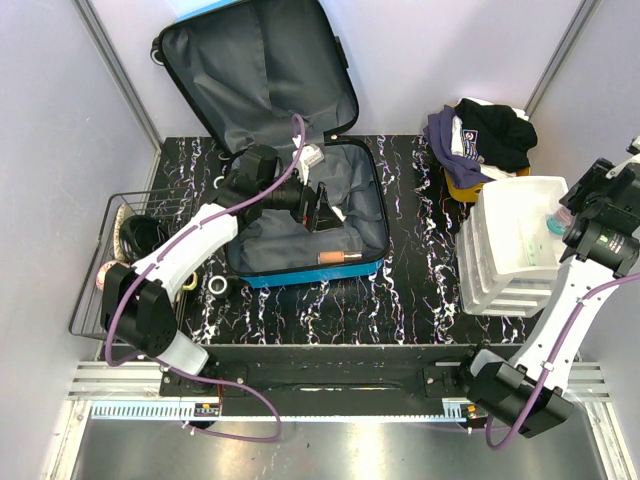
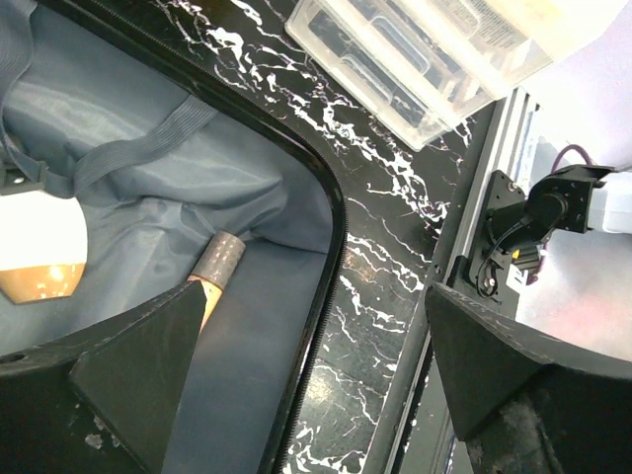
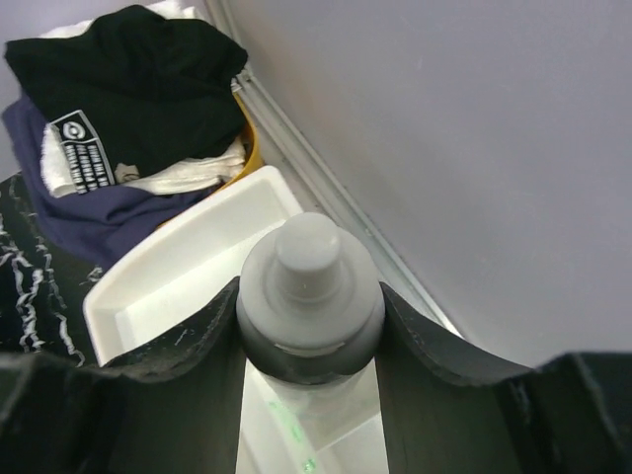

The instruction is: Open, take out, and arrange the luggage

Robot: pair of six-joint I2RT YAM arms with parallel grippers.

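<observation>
The luggage (image 1: 290, 245) lies open at the back middle of the table, its lid (image 1: 255, 70) leaning on the rear wall, grey lining showing and blue shell along the front. My left gripper (image 1: 322, 208) hovers open over the inside near the right rim; in the left wrist view my left gripper (image 2: 314, 288) spans the zip edge (image 2: 331, 257) with nothing between its fingers. A metal-capped tube (image 2: 219, 259) lies on the lining. My right gripper (image 3: 309, 286) is shut on a clear bottle with a grey cap (image 3: 311, 267), held above the white organiser (image 3: 168, 272).
The white compartment organiser (image 1: 510, 250) stands at the right edge. Behind it a yellow bin piled with dark clothes (image 1: 480, 135). A wire basket (image 1: 115, 255) with small items stands at the left, with tape rolls (image 1: 217, 287) beside it. Walls enclose three sides.
</observation>
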